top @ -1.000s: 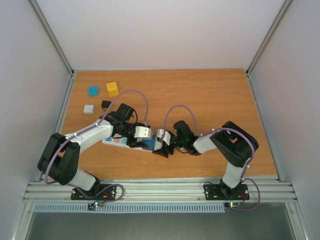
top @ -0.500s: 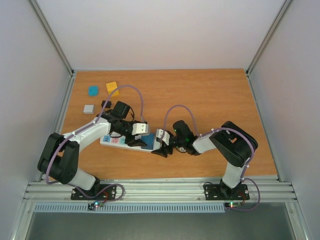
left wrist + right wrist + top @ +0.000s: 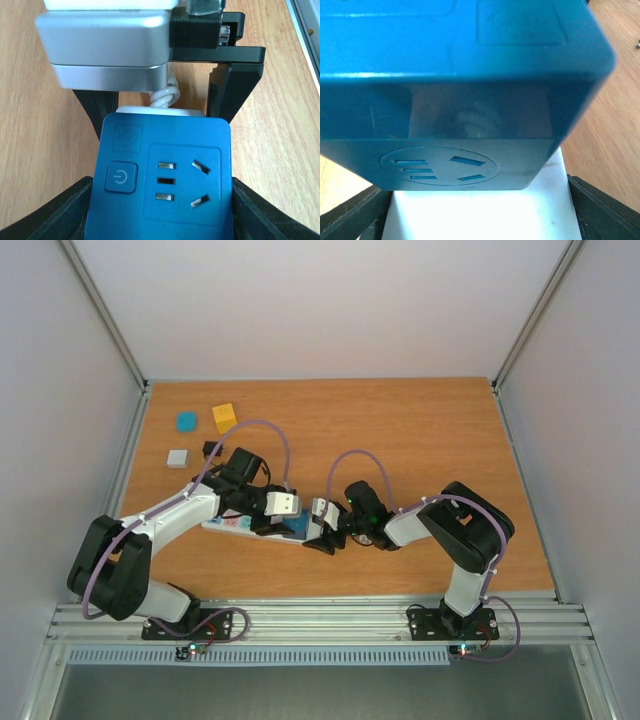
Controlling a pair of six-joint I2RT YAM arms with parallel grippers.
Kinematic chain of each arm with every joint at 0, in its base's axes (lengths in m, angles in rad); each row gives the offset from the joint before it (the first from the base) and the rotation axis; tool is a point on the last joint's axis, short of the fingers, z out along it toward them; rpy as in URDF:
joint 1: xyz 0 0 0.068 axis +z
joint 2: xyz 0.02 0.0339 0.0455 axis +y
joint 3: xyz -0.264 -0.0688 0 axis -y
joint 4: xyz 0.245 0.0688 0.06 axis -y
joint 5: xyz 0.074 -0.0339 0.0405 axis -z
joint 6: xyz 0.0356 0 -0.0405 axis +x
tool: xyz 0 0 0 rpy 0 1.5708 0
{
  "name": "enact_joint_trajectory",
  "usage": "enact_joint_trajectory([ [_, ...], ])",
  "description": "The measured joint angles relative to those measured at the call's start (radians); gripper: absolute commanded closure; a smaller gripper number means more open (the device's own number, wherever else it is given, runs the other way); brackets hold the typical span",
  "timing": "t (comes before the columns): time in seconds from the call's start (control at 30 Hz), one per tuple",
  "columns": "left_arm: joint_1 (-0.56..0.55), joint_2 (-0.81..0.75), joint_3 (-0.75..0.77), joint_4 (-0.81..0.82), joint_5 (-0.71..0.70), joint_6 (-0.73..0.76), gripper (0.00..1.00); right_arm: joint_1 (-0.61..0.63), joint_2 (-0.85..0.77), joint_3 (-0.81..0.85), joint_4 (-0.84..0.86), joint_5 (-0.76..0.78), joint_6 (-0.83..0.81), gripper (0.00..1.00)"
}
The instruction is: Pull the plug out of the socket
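Flanking glossy, round-cornered blue socket (image 3: 165, 175): left gripper (image 3: 160, 215) pinching its sides, right gripper (image 3: 160, 107) with hold unclear.

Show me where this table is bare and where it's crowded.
Bare: the far-right stretch of the table, bordered by back wall, right wall and right arm; the near band between the arm bases. Crowded: centre-left, where both arms meet at the power strip and blue plug; the far-left corner with teal cube, yellow cube, grey cube.

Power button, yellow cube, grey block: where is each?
Power button (image 3: 120, 177): left wrist view, its centre.
Yellow cube (image 3: 225, 417): top view, its top face.
Grey block (image 3: 178, 457): top view, its top face.
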Motion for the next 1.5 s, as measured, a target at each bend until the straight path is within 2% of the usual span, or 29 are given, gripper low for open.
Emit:
enact_joint_trajectory([
  [0.27,0.020,0.000,0.002,0.000,0.030,-0.043,0.70,0.000,0.000,0.000,0.000,-0.004,-0.001,0.69],
  [0.53,0.072,-0.007,0.048,-0.020,0.140,-0.109,0.70,-0.002,0.001,0.003,0.002,0.028,0.008,0.69],
  [0.93,0.081,-0.063,0.045,-0.052,0.153,-0.100,0.71,-0.003,0.001,0.003,0.003,0.039,0.010,0.69],
  [1.5,0.231,-0.103,0.060,-0.089,0.281,-0.128,0.74,-0.003,0.002,0.004,0.003,0.042,0.010,0.67],
])
